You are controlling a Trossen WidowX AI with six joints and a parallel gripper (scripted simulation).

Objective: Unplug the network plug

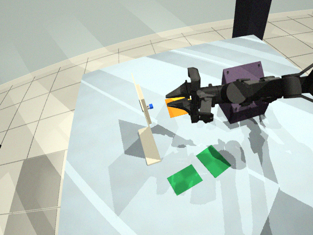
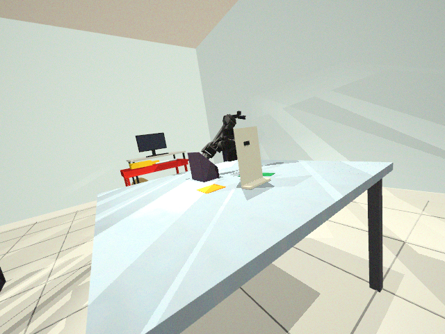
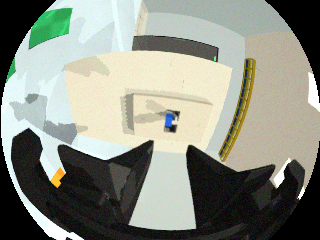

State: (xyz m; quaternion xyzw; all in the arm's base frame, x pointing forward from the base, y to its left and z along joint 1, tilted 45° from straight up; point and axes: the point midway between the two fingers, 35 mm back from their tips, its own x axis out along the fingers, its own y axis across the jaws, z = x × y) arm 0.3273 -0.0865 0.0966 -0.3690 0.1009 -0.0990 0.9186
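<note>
The blue plug (image 1: pixel 151 106) (image 3: pixel 169 120) sits in the dark socket on the cream upright panel (image 1: pixel 149 146) (image 2: pixel 249 161) (image 3: pixel 100 90). Its thin tab is too small to make out clearly. My gripper (image 1: pixel 167 100) (image 2: pixel 245 116) (image 3: pixel 170 147) is partly open, with nothing between its fingers. It is in front of the panel's plug side, with a gap between the fingertips and the plug. A flat orange square (image 1: pixel 176 112) (image 2: pixel 211 188) (image 3: pixel 58 177) lies on the table, partly hidden by the fingers in the top view.
Two green patches (image 1: pixel 184 179) (image 1: pixel 211 161) lie on the table; one shows at the upper left of the wrist view (image 3: pixel 51 27). A purple block (image 1: pixel 242 72) (image 2: pixel 201 167) stands at the arm's base. The panel's foot extends along the table.
</note>
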